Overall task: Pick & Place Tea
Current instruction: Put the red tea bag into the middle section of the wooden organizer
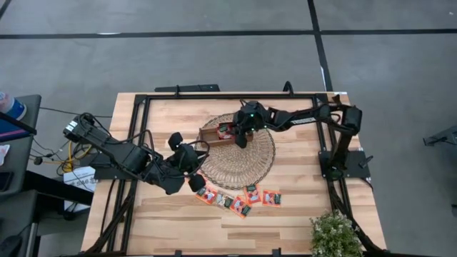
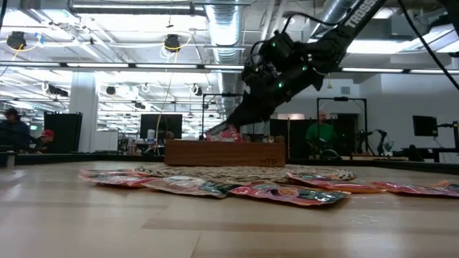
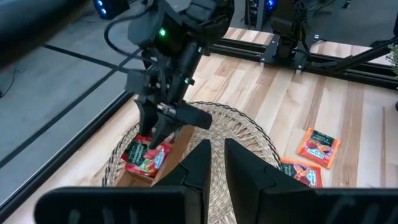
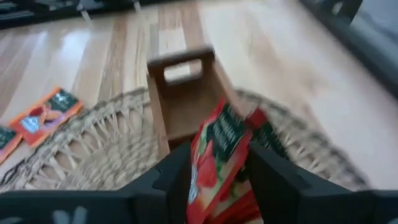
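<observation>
No legible writing on sachets (image 1: 241,199), only green-white marks.

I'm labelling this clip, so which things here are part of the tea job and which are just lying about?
Part of the job: tea sachets on the table; the sachet between the right gripper's fingers; wooden tray; woven mat.

Just there: potted plant; left gripper, waiting beside the mat.

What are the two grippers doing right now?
Left gripper: cannot be told, nothing held.
Right gripper: open, tea sachet between its fingers, above the wooden tray.
</observation>
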### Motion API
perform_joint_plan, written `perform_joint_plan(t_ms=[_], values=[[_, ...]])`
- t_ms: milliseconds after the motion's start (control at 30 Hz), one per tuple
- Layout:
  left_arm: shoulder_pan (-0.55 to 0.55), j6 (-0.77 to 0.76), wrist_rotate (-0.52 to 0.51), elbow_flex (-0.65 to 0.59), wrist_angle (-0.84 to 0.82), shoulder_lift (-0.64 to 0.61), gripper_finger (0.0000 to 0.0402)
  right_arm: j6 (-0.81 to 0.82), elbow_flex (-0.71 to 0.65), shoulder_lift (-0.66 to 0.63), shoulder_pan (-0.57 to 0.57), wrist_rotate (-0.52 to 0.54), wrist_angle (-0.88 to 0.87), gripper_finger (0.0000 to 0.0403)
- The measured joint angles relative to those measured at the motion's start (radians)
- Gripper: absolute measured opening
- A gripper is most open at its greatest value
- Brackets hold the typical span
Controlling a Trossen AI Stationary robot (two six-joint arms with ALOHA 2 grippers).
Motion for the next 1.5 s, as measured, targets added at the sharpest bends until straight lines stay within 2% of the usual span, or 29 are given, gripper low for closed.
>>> perform_joint_plan(t_ms=[167,300,400,567,833,1000,1167,1500], values=[[0.0,0.0,0.0,0.0,0.0,0.0,0.004,-0.034,0.0,-0.073,0.001,0.095,-0.046,0.015],[0.0,-0.002,0.0,0.0,0.0,0.0,0.004,-0.064,0.001,-0.122,0.015,0.185,-0.075,0.0133],[0.0,-0.003,0.0,0.0,0.0,0.0,0.004,-0.119,0.0,-0.133,0.053,0.178,-0.076,0.0102],[0.0,-0.003,0.0,0.0,0.0,0.0,0.004,-0.222,-0.001,-0.089,0.116,0.148,-0.098,0.0011],[0.0,-0.021,0.009,0.0,0.0,0.0,0.004,-0.227,0.039,0.022,0.086,0.177,-0.092,0.0001],[0.0,-0.021,0.01,0.0,0.0,0.0,0.004,-0.227,0.085,0.07,0.071,0.227,-0.163,0.0],[0.001,-0.021,0.011,0.0,0.0,0.0,0.004,-0.221,0.103,0.084,0.082,0.284,-0.233,0.0],[0.001,-0.02,0.013,0.0,-0.001,0.0,0.004,-0.264,0.101,0.059,0.152,0.373,-0.244,0.0]])
